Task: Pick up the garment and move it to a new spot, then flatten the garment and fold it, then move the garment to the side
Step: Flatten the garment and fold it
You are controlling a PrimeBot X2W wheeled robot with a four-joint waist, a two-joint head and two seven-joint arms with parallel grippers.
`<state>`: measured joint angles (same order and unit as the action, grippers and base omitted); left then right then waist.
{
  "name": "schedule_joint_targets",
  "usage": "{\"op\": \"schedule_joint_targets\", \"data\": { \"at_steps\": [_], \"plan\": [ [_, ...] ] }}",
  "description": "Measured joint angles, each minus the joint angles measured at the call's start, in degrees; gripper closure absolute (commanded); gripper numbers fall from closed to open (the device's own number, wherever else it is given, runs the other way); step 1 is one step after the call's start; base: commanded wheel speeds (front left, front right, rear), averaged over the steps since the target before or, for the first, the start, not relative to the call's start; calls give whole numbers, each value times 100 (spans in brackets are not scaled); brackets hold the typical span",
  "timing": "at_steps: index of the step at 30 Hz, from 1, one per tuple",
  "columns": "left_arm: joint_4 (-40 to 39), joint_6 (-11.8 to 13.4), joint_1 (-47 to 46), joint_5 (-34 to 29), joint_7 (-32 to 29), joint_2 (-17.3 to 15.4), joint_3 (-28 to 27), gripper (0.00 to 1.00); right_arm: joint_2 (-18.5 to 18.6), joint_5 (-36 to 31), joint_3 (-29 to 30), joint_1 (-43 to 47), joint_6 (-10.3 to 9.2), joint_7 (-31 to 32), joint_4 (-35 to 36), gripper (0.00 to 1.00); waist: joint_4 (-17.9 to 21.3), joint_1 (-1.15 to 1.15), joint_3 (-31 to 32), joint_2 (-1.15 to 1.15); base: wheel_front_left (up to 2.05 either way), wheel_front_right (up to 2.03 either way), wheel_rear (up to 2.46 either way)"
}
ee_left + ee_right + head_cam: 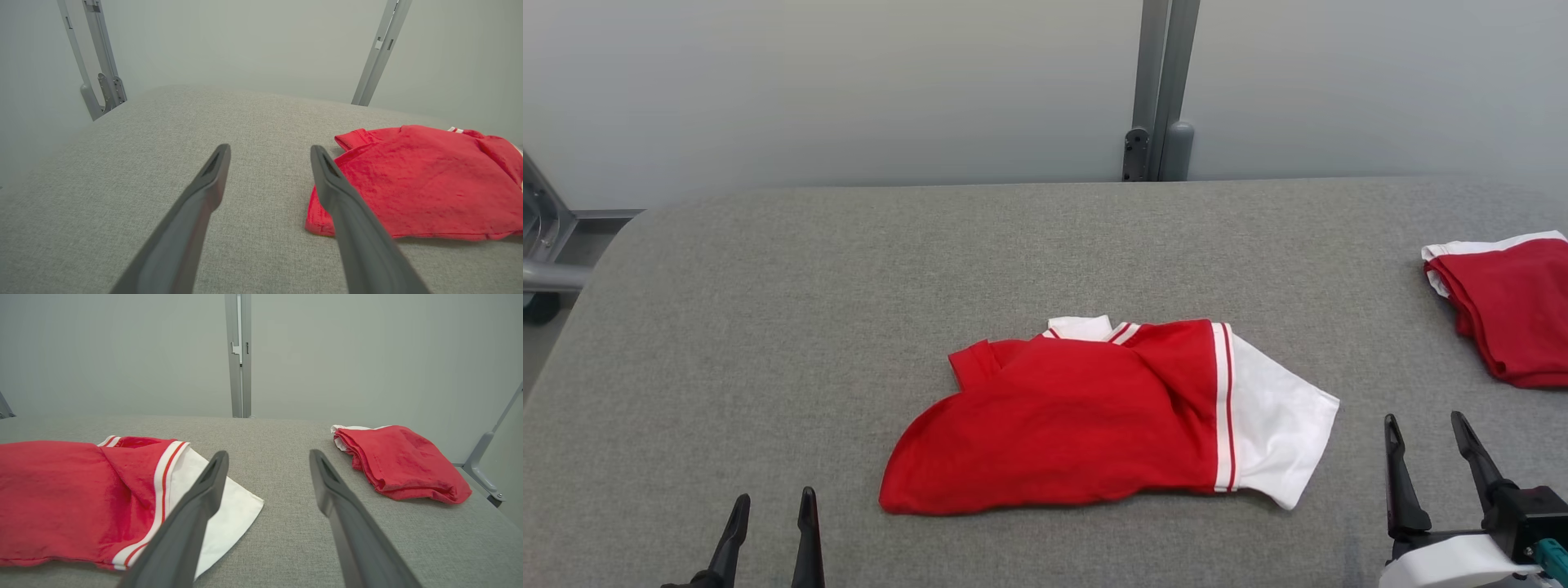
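Note:
The garment, a bright red shirt with a white sleeve and red-and-white striped trim, lies loosely folded in the middle of the grey padded table. In the left wrist view the garment lies to the right, and in the right wrist view the garment lies to the left. My left gripper stands open at the lower left, apart from the shirt's red edge. My right gripper stands open at the lower right, just past the white sleeve. Both hold nothing.
A second red garment with white edging lies folded at the table's right edge, also in the right wrist view as a red bundle. A grey metal post rises behind the table's far edge. Frame brackets stand at the left.

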<state>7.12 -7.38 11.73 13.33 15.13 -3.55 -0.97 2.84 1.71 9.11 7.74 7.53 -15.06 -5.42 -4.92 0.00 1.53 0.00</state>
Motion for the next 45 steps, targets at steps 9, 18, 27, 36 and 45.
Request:
{"op": "schedule_joint_targets", "data": {
  "at_steps": [9,18,27,36,45],
  "plan": [
    [26,0,-40,45,0,-90,62,0,0,0,-121,-32,0,0,-19,0,67,0,-13,0,0,0,0],
    [-66,-1,-124,20,0,-132,162,0,53,1,-210,-92,0,0,-24,0,124,0,-35,0,0,0,0],
    [-21,-1,-255,123,0,-256,510,0,543,328,-709,-561,0,0,-182,0,189,0,-162,0,0,0,0],
    [342,-2,-1122,668,-1739,-725,1152,0,2557,1658,-3038,-2316,0,1567,-1058,0,189,0,-805,0,0,0,0],
    [73,9,-1242,1138,-2964,-730,1361,0,3279,2590,-4503,-3218,0,2504,-1700,0,77,0,-1460,0,0,0,0]
  ]
}}
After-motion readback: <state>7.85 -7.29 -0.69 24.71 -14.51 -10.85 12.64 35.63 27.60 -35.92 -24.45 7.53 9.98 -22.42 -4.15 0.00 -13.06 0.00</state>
